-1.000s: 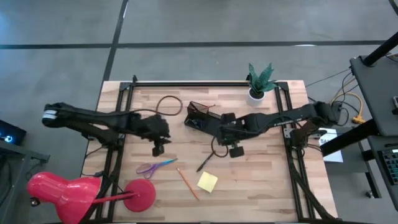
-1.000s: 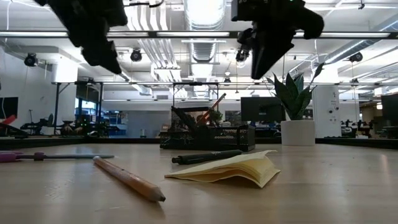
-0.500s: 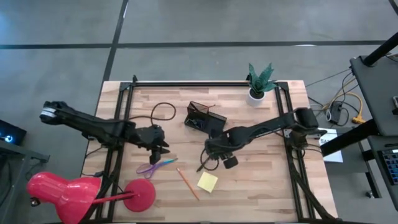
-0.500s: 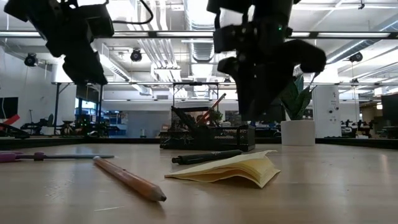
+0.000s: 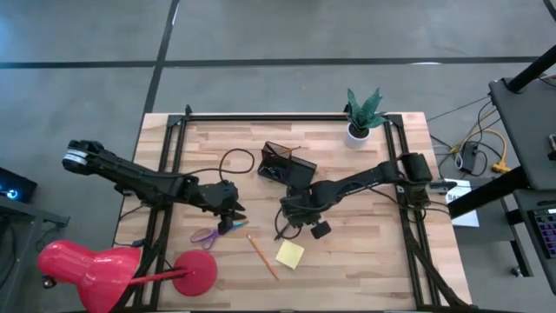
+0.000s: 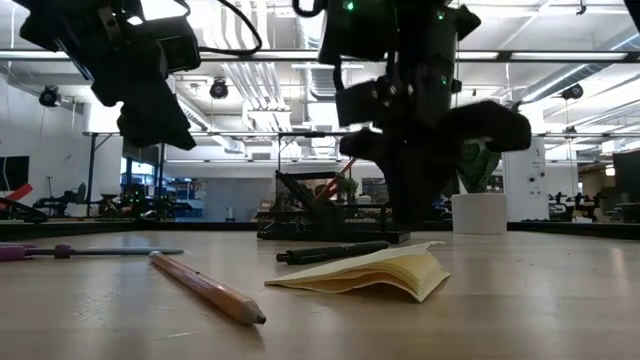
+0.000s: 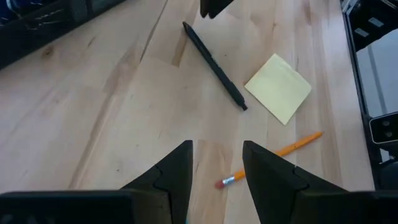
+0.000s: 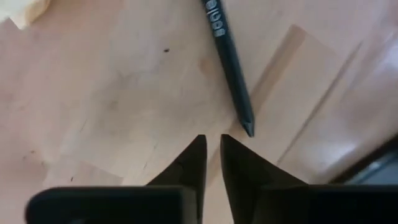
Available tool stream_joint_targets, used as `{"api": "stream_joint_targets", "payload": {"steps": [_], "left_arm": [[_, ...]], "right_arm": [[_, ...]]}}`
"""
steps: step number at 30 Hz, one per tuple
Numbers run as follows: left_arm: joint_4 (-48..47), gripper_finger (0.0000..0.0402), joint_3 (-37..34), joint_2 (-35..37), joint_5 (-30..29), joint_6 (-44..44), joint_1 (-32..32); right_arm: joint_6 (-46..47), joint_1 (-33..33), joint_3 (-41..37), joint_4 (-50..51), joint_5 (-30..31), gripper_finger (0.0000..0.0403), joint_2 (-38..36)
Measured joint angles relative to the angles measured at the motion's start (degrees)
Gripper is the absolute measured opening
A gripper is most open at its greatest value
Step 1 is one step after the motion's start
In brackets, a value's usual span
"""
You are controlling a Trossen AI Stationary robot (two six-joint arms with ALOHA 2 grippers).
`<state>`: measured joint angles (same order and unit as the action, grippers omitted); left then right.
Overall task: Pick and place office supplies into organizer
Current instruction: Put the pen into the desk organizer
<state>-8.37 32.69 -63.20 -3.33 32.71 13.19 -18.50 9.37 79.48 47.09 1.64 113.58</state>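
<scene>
the black pen runs off the right wrist view's edge; the scissors are partly hidden beneath the left gripper.

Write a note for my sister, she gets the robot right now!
Left pincer: open, empty, well above the scissors.
Right pincer: nearly shut, empty, by the black pen's tip.
Loose on the table: scissors, pen, pencil, yellow notepad.
Organizer stands at the back and already holds some things; what exactly is unclear.
Left to do: put all four loose things into the organizer.
</scene>
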Motion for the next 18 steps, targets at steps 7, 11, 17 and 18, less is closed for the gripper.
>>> {"api": "stream_joint_targets", "payload": {"steps": [7, 11, 17, 18], "left_arm": [[1.11, 0.0125, -0.09, -0.66, 0.00, 0.08, -0.02], [1.09, 0.0125, -0.09, -0.65, -0.23, 0.09, -0.07], [1.60, 0.0125, -0.16, -0.78, -0.88, 0.09, -0.09], [1.61, 0.0125, -0.15, -0.81, -0.98, 0.09, -0.09]], "right_arm": [[0.16, -0.07, -0.02, -1.07, 3.05, 0.0019, 0.08], [-2.69, -0.05, 0.00, -3.63, 2.82, 0.0018, -0.10], [-7.73, -0.16, -0.02, -4.46, 2.79, 0.0018, 1.68], [-7.93, -0.24, -0.06, -4.41, 2.81, 0.0018, 1.71]]}}
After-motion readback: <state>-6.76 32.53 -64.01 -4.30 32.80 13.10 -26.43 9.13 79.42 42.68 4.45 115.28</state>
